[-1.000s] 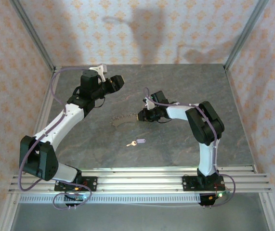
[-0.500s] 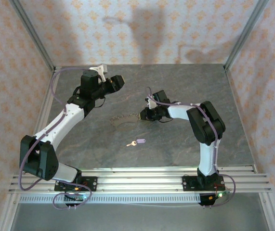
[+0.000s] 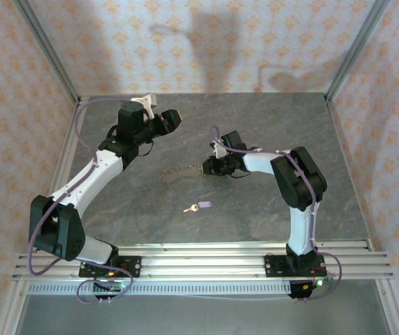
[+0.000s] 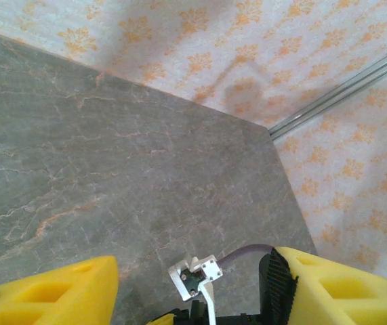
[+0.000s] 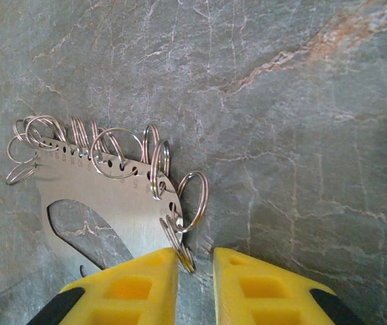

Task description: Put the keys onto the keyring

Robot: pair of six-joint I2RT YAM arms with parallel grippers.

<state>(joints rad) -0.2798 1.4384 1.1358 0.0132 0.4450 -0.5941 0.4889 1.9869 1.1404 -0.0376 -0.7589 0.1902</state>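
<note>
The keyring (image 3: 182, 172) lies mid-table; in the right wrist view it is a flat metal oval plate (image 5: 105, 203) fringed with several wire split rings. My right gripper (image 3: 206, 167) sits low at its right end, narrowly open (image 5: 196, 261); the endmost split ring (image 5: 179, 247) pokes into the gap and touches only the left finger (image 5: 139, 277). The key (image 3: 200, 206), all brass with a lilac tag beside its head, lies flat nearer the front, apart from both grippers. My left gripper (image 3: 171, 118) hangs wide open (image 4: 190, 274) above the back left of the table, holding nothing.
The grey stone-patterned table (image 3: 269, 132) is walled by patterned panels with metal posts (image 3: 346, 49) at the back corners. A rail (image 3: 206, 262) carrying both arm bases runs along the front edge. A white bracket and purple cable (image 4: 200, 274) of the right arm show between my left fingers.
The right gripper shifted slightly at the keyring's right end, and the keyring turned a little on the table. The key and the left arm stayed put.
</note>
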